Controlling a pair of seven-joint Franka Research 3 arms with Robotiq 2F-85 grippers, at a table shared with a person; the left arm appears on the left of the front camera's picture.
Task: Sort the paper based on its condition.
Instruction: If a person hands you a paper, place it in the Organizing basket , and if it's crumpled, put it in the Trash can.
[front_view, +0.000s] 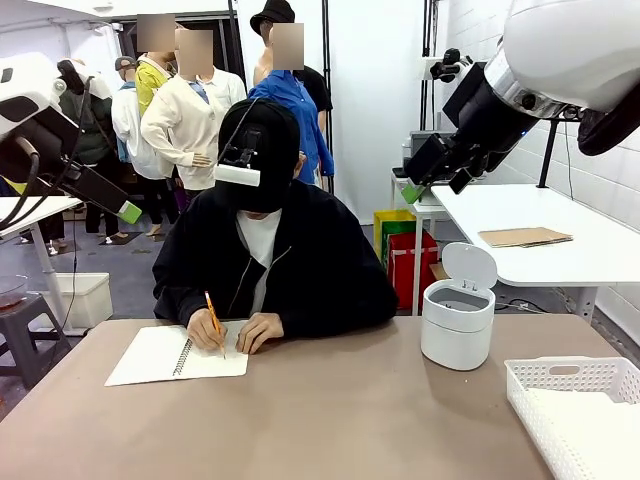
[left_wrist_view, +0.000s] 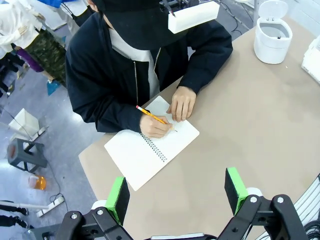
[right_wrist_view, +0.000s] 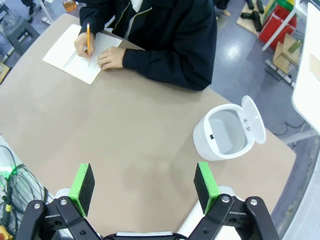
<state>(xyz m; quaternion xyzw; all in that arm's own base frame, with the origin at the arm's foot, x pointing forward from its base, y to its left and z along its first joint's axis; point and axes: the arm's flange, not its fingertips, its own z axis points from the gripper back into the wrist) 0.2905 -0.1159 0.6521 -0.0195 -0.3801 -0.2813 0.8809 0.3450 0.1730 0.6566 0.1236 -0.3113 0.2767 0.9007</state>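
Observation:
No loose paper shows; the white surface on the table is an open spiral notebook (front_view: 150, 355) (left_wrist_view: 145, 150) (right_wrist_view: 65, 52) at the far left, in front of a seated person. The person writes on it with an orange pencil (front_view: 213, 318) (left_wrist_view: 150, 115) (right_wrist_view: 88, 40) while the other hand rests on the page. My left gripper (front_view: 128, 212) (left_wrist_view: 177, 192) hangs open high above the table's left side, looking down on the notebook. My right gripper (front_view: 415, 190) (right_wrist_view: 144, 184) is open too, high above the right side, with nothing between its fingers.
A small white bin (front_view: 457, 320) (left_wrist_view: 272, 35) (right_wrist_view: 225, 132) stands at the far right with its lid up. A white lattice basket (front_view: 560, 367) (left_wrist_view: 312, 60) sits at the near right corner. The brown tabletop between them is bare.

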